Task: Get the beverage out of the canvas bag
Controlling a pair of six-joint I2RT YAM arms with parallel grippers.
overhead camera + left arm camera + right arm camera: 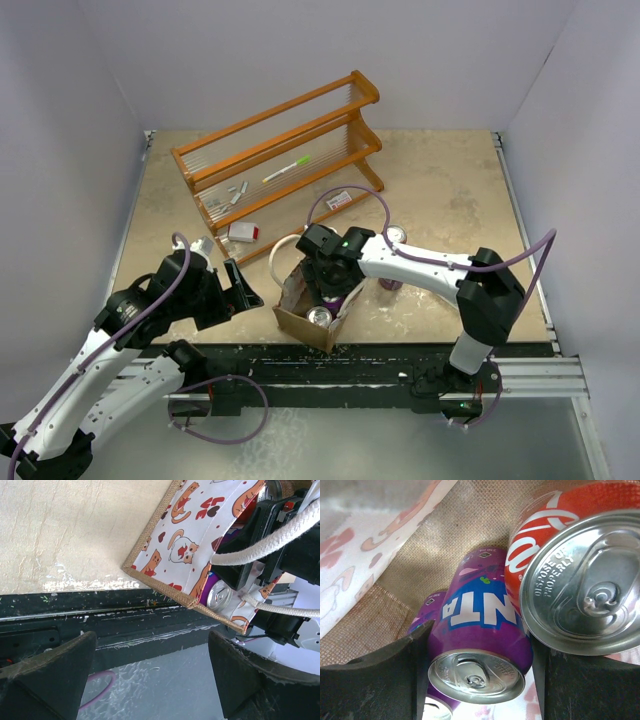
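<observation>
The canvas bag sits at the table's front edge, tan with cat-print panels and white rope handles. My right gripper reaches down inside it. In the right wrist view its jaws sit against both sides of a purple Fanta can. A red cola can lies to the right and another purple can is below. A silver can top shows in the bag's mouth. My left gripper is open and empty, left of the bag over the table's edge.
A wooden rack stands at the back with a green pen and small items. A red and white packet lies on its lowest shelf. A purple can stands on the table right of the bag. The black rail runs along the front.
</observation>
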